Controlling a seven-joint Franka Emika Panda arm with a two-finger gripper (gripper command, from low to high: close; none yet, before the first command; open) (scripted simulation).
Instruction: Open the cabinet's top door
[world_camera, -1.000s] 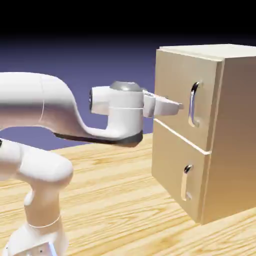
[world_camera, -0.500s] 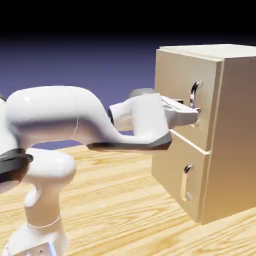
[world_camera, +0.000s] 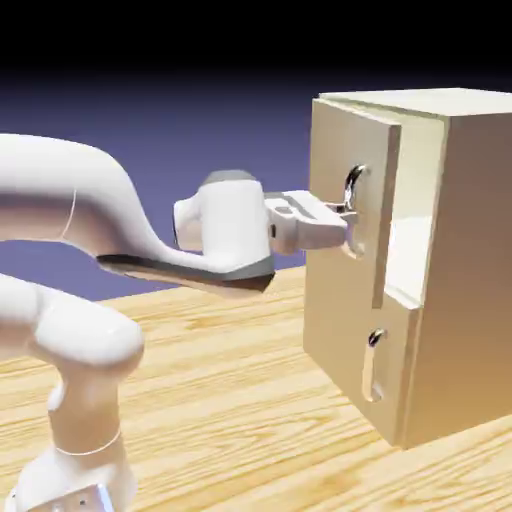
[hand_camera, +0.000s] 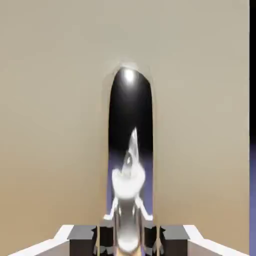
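The pincer (world_camera: 345, 212) is pinching the upright silver handle (world_camera: 353, 205) of the cabinet's (world_camera: 475, 260) top door (hand_camera: 60, 120), which stands partly open at the exterior view's right, above the lower door (world_camera: 345, 330), its panel directly in front of the fingertips

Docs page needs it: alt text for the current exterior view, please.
White robot arm's gripper closed on the curved silver handle of a beige cabinet's upper door, which stands partly open, showing a pale interior. The lower door is shut; the cabinet stands on a wood-grain surface.
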